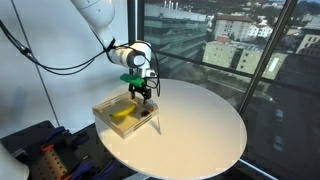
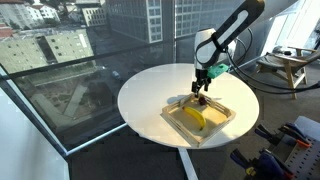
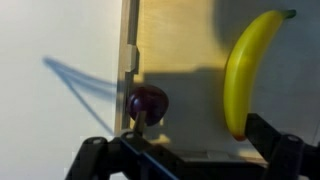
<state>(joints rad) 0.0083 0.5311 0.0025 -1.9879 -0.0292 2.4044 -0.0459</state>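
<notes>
A small dark red round fruit (image 3: 148, 102) lies inside the shallow light wooden tray (image 3: 185, 40), just beside its wall with the notch, and a long yellow banana (image 3: 250, 70) lies well apart from it in the same tray. The black Robotiq gripper (image 3: 190, 158) hangs right above the fruit with its jaws spread wide, holding nothing. In both exterior views the tray sits on a round white table (image 1: 195, 130).

Both exterior views oblique, sharing table (image 1: 200, 125), wrist view close, downward
</notes>
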